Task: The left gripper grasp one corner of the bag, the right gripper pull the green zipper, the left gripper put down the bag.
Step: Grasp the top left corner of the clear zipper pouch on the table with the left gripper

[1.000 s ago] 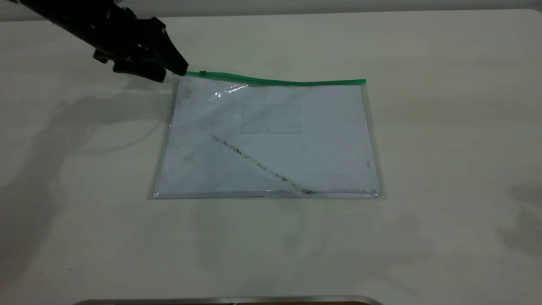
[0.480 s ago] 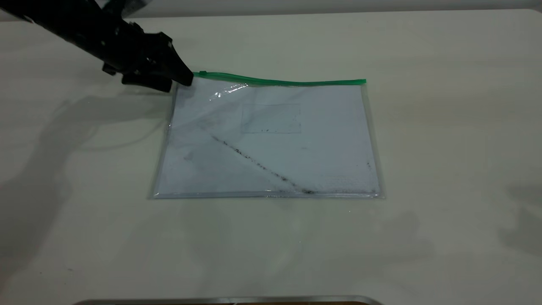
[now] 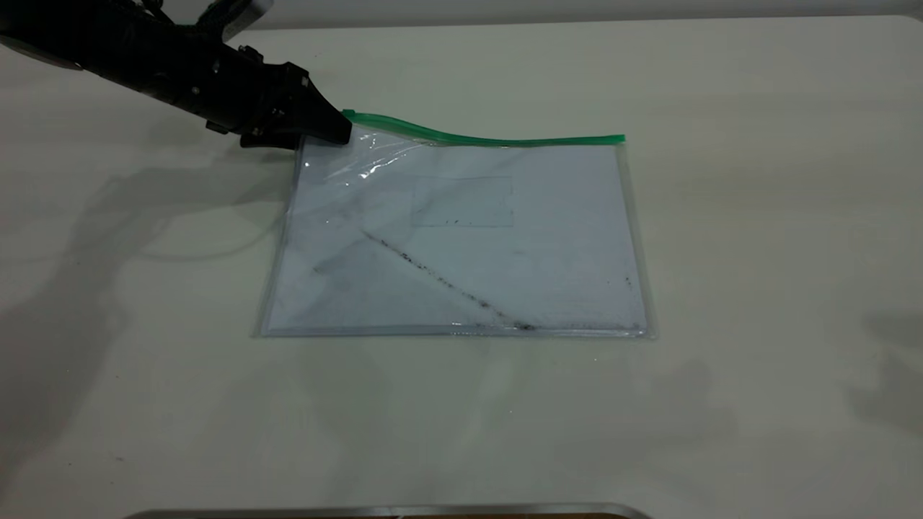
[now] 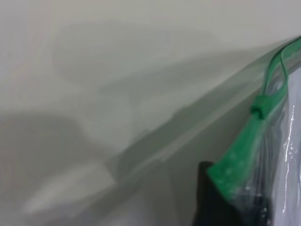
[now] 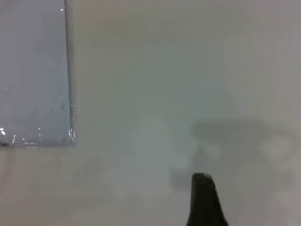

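Closing on the far-left corner of the bag [image 3: 461,238], the left gripper [image 3: 337,132] came in low from the left side of the table [image 3: 757,238], and its jaws were still mostly open at the plastic right at the end of the green zipper [image 3: 490,138]. That corner was lifted a bit off the surface, so the zipper strip curved up toward the jaws while the rest of the pouch lay flat, roughly mid-table. In the left wrist view you could see 1 dark fingertip [image 4: 211,202] pressed against the green end of the zipper [image 4: 240,160], and the little slider tab [image 4: 258,109] sat just past it along the strip, still close to that left end.

White paper showed through the clear bag, with a dark diagonal smudge line [image 3: 447,282] running toward the near edge and a small clear card pocket [image 3: 463,202] nearer the zipper side.

The right gripper [image 5: 203,200] only showed up in its own wrist view, as 1 dark tip over bare table, well apart from the bag's corner [image 5: 66,127]. Honestly couldn't tell if its jaws were apart or together.
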Available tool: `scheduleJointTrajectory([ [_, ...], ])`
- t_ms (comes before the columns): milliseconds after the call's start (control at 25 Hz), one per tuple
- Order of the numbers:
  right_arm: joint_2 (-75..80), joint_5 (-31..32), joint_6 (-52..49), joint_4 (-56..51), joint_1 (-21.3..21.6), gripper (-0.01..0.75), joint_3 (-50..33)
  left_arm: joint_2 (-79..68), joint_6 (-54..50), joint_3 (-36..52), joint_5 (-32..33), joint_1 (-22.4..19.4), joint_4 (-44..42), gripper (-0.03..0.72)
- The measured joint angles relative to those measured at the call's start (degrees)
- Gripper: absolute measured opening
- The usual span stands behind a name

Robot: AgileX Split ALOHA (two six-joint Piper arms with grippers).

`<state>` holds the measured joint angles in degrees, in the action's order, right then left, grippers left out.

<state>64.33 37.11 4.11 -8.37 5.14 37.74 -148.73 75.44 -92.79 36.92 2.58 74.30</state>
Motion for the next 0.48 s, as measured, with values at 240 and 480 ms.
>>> scheduleJointTrajectory([
  [240,0.00,-0.60,0.00,0.00,0.00,0.539,0.00,0.00,2.69,-0.05,0.56,0.00,0.26,0.175],
  [480,0.00,-7.58,0.51,-0.61,0.00,0.539,0.00,0.00,14.61,-1.80,5.42,0.00,-0.60,0.053],
])
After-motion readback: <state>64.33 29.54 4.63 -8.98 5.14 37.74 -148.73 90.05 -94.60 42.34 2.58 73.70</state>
